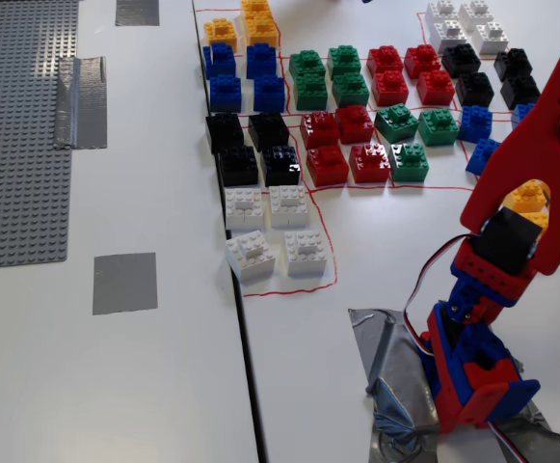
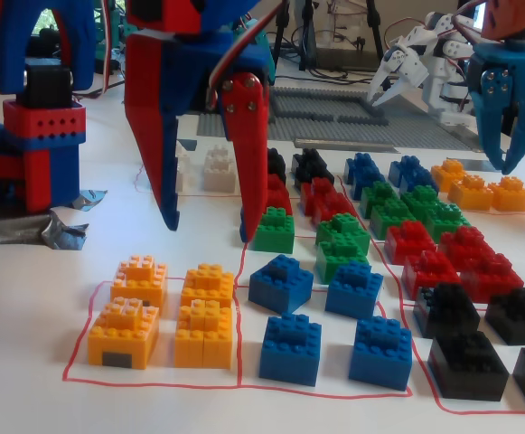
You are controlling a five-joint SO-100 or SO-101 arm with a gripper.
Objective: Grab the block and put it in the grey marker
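Your red-and-blue end effector [image 2: 206,221] hangs wide open and empty, with the small blue studded plastic brick [image 2: 281,281] just nearer and to its right.

White table [image 1: 164,386] carried rows of bricks inside red-marker outlines: blue bricks [image 1: 244,75], black bricks [image 1: 252,148], white bricks [image 1: 276,230], green bricks [image 1: 329,76], red bricks [image 1: 346,145], orange bricks [image 2: 164,314]. Grey studded baseplate [image 1: 14,125] lay at the left edge, the grey marker [image 1: 124,283] below it, a narrower tape strip [image 1: 80,101] alongside.
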